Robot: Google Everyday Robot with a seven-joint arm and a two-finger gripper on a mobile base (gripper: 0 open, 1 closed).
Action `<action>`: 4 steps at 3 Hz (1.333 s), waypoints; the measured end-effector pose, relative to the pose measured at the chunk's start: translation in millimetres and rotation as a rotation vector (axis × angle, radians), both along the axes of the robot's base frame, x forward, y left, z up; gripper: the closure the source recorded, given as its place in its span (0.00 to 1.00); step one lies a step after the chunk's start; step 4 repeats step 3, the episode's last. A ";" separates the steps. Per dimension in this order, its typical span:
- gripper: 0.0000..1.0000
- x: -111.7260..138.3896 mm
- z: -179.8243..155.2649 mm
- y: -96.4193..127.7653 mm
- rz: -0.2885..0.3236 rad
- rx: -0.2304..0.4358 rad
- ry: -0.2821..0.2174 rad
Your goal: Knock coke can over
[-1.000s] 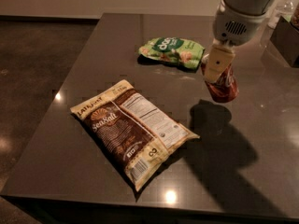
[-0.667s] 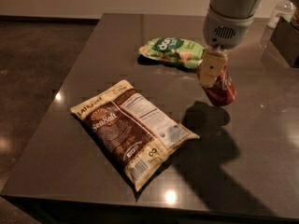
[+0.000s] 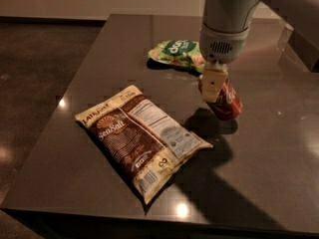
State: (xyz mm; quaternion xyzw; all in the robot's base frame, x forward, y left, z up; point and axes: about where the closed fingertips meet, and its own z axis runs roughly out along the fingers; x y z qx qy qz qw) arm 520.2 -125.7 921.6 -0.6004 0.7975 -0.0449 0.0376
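The claw [image 3: 213, 85] is pressed against the upper side of the coke can [image 3: 228, 101], which is tilted above the counter [image 3: 279, 163], right of the sea salt chip bag [image 3: 139, 138] and near a green snack bag [image 3: 177, 53]. Whether the claw is released or clenched cannot be told.

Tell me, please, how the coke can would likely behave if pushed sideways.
The coke can leans tilted by the gripper, so it probably tips easily. Being cylindrical, it may roll once down.
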 end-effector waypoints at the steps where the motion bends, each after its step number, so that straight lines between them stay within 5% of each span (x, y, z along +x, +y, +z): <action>1: 0.13 6.0 -0.7 4.0 0.004 0.012 -0.022; 2: 0.00 11.9 -0.9 7.7 0.007 0.024 -0.043; 4: 0.00 11.9 -0.9 7.7 0.007 0.024 -0.044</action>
